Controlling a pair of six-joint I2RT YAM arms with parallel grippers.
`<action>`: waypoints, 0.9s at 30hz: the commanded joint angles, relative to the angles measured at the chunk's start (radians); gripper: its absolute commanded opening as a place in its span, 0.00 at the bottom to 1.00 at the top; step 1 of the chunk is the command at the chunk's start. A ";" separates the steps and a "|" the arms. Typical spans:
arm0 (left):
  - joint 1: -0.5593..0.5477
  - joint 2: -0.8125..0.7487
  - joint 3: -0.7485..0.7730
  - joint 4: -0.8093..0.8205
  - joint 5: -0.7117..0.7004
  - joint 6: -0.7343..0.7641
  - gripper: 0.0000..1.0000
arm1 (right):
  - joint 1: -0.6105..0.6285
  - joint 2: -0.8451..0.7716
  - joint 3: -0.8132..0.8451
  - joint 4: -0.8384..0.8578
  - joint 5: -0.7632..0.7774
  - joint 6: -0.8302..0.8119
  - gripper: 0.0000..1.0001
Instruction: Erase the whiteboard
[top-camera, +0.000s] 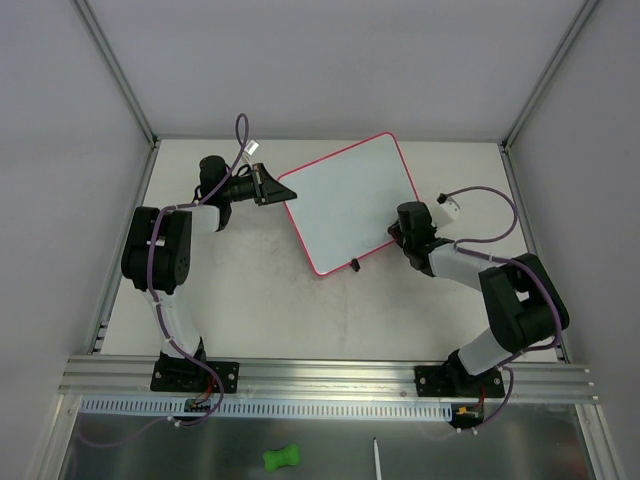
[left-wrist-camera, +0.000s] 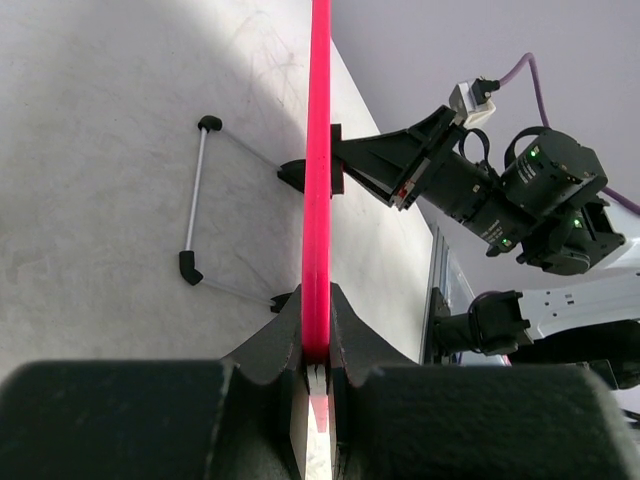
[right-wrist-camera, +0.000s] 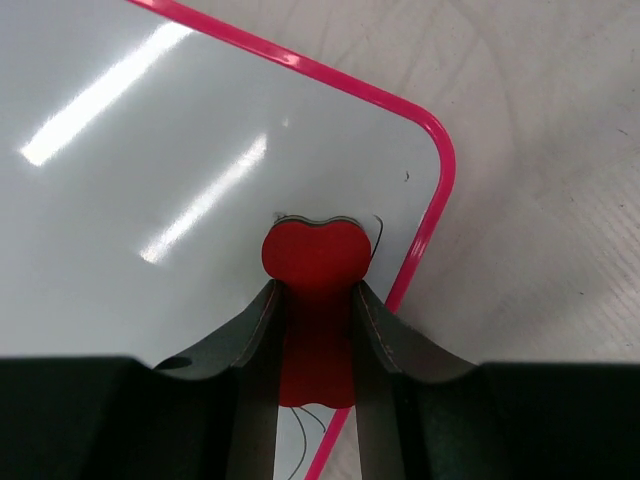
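The whiteboard (top-camera: 350, 200), white with a pink frame, lies at an angle in the middle of the table. My left gripper (top-camera: 275, 188) is shut on its left corner; in the left wrist view the pink frame (left-wrist-camera: 320, 150) runs edge-on straight out from between the closed jaws of the left gripper (left-wrist-camera: 316, 300). My right gripper (top-camera: 400, 232) sits over the board's right corner, shut on a red eraser (right-wrist-camera: 316, 255) that presses on the white surface (right-wrist-camera: 150, 200) just inside the rounded corner. Thin black pen lines (right-wrist-camera: 305, 440) show beside the eraser, under the right gripper (right-wrist-camera: 316, 290).
A wire stand leg (left-wrist-camera: 195, 200) with black tips lies under the board. A black clip (top-camera: 352, 265) sticks out of the board's near edge. Below the aluminium rail (top-camera: 330, 375) lie a green object (top-camera: 282, 457) and a white pen (top-camera: 377, 458). Grey walls enclose the table.
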 joint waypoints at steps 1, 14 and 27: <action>-0.003 -0.024 0.006 -0.056 0.053 0.059 0.00 | -0.044 0.025 0.006 -0.057 0.065 0.147 0.00; -0.003 -0.023 0.012 -0.062 0.053 0.062 0.00 | -0.159 -0.007 -0.001 -0.173 0.022 0.422 0.00; -0.003 -0.020 0.015 -0.073 0.052 0.068 0.00 | -0.192 -0.016 0.070 -0.196 0.014 0.301 0.00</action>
